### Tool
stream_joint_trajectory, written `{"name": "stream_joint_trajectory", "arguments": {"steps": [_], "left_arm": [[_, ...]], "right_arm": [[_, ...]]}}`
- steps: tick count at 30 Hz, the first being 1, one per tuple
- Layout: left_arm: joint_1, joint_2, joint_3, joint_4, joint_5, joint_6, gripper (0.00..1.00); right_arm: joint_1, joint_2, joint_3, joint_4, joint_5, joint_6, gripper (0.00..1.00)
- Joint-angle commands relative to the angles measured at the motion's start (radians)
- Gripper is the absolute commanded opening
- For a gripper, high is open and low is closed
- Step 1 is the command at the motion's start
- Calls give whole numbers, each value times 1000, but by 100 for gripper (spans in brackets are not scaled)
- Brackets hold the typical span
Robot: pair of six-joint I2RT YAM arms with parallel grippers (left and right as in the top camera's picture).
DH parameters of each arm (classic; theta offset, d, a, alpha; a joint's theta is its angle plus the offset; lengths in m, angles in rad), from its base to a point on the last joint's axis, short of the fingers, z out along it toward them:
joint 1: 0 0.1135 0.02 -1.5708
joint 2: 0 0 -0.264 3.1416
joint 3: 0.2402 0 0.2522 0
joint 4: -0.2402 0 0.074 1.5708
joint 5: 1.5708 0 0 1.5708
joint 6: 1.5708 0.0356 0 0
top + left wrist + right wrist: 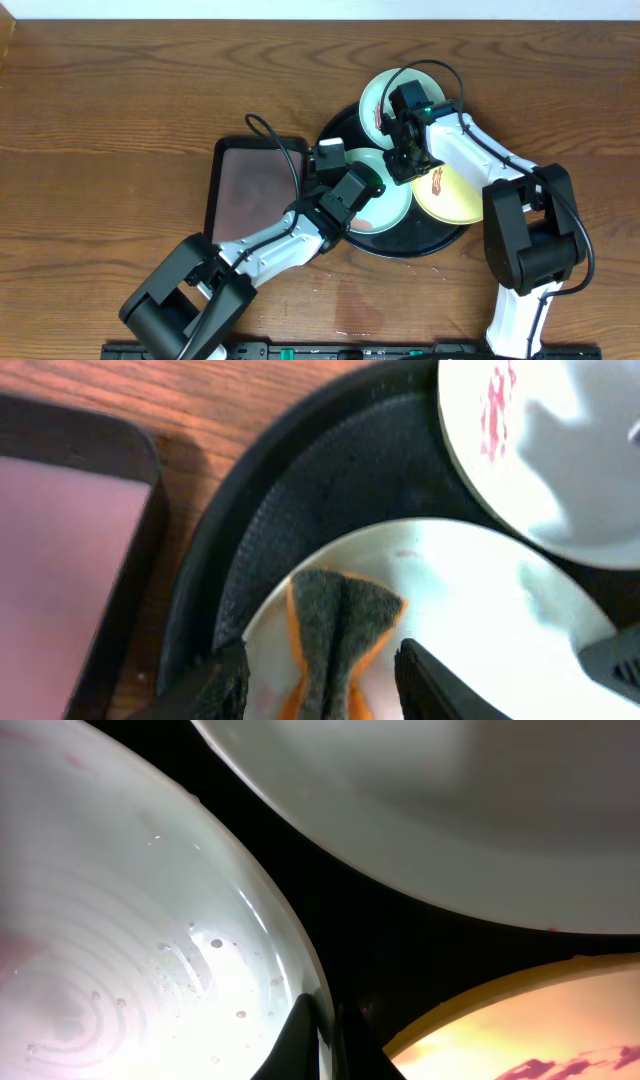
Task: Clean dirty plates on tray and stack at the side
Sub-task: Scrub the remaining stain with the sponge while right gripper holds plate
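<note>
Three plates (375, 95) (390, 205) (455, 195) on one tray (425, 248); right gripper (325, 1035) pinches one rim, left gripper (325, 680) gapes over sponge (340, 620).

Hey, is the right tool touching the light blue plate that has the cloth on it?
Touching. The right wrist view shows the right tool closed on the rim of that light blue plate, one fingertip on each side.

Left arm (275, 245), right arm (478, 150) — white links, black joints; black cables (262, 126); fingers (428, 678) black.
</note>
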State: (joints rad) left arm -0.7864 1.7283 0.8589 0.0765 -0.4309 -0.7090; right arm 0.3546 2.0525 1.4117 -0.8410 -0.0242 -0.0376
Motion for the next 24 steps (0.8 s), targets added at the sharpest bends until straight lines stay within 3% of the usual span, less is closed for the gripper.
{"name": "stream_joint_trajectory", "arguments": {"steps": [1,7,10,14,19,24], "left_arm": [[4,29,-8,0,101,47,49],[11,65,-9,4,101,47,48],[18,65,-8,12,98,48,25],[24,65,-8,15,98,81,8],[21,65,-8,12,178,72,8],[21,65,-8,24,357,-98,8]], "right_arm": [[-14,81,-19,25,42,-1,1],[-14,81,-19,22,42,-1,1],[-14,81,-19,22,42,-1,1],[-14,81,-19,22,42,-1,1],[-14,81,-19,23,42,-1,1],[-14,81,-19,26,42,-1,1]]}}
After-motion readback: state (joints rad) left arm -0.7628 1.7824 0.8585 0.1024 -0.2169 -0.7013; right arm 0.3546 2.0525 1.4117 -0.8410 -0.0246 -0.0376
